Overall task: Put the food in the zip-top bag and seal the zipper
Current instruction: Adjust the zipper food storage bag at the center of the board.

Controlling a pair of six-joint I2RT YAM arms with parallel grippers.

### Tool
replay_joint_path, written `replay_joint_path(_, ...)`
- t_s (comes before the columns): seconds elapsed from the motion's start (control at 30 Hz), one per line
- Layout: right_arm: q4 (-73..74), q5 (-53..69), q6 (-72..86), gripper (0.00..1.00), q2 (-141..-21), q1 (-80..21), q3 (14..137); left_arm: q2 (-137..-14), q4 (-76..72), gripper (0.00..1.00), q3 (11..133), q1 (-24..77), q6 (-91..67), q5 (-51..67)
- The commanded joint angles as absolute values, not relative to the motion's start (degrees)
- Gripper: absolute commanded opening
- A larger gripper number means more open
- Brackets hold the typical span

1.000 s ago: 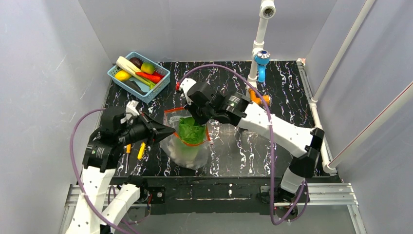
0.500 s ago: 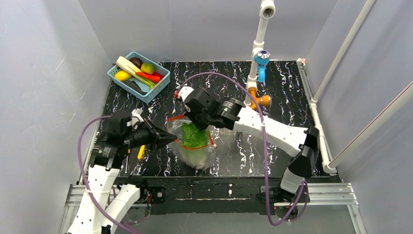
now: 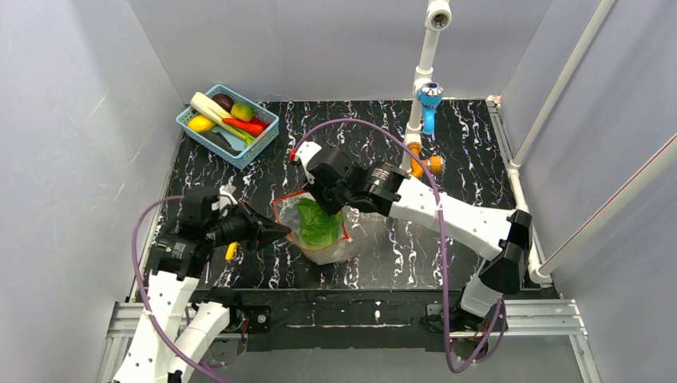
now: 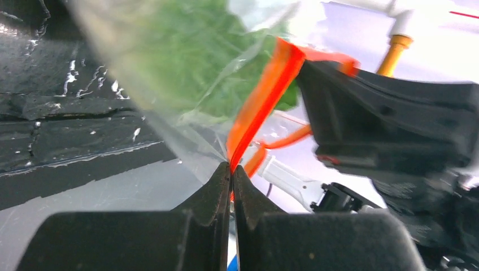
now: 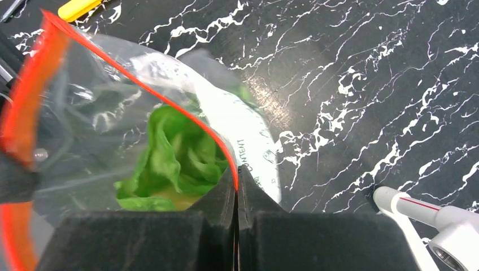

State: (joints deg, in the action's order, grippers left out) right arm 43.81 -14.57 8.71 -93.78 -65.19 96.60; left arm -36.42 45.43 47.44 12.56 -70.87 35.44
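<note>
The clear zip-top bag [image 3: 329,246] hangs above the table's middle, held by its mouth between both arms. Its zipper [image 4: 265,93] is a red-orange strip, and the mouth gapes open in the right wrist view. Green lettuce [image 3: 317,225] sits inside the bag [image 5: 101,107], with a yellowish patch [image 5: 165,197] under the lettuce [image 5: 175,152]. My left gripper [image 3: 281,230] is shut on the left end of the zipper [image 3: 278,209], jaws pinched together at the strip [image 4: 231,166]. My right gripper [image 3: 332,211] is shut on the zipper's [image 5: 186,113] right side [image 5: 236,169].
A blue basket [image 3: 268,121] with a long white leek [image 3: 215,114], a red chili and other toy foods stands at the back left. A small yellow item [image 3: 231,251] lies by the left arm. A white pipe post [image 3: 421,76] with an orange fitting [image 3: 432,165] rises at the back.
Both grippers keep their pinch on the zipper. The left gripper has drifted toward the near edge and the right one slightly too; the bag's body has swung right and hangs shorter.
</note>
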Motion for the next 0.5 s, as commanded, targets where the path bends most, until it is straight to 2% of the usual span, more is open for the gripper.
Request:
replay_joint_path(0.0,45.76,-16.24,7.79,0.01,-90.68,-65.13,102.46,-37.05,48.33,0.0,61.71,12.61,-68.03,34.14)
replay_joint_path(0.1,42.55,-13.33,8.28,0.01,-87.65,-65.17,99.18,-36.38,50.25,0.0,61.52,12.65,-67.33,33.51)
replay_joint_path(0.3,37.21,-10.71,12.45,0.01,-90.09,-64.87,90.93,-32.21,44.7,0.0,43.94,12.65,-70.38,34.82)
replay_joint_path(0.37,37.72,-10.41,12.79,0.01,-91.61,-64.86,90.87,-31.74,42.75,0.0,42.87,12.6,-71.94,35.46)
replay_joint_path(0.47,38.86,-11.35,12.06,0.01,-91.46,-64.86,91.98,-32.76,42.49,0.0,47.95,12.65,-72.03,35.14)
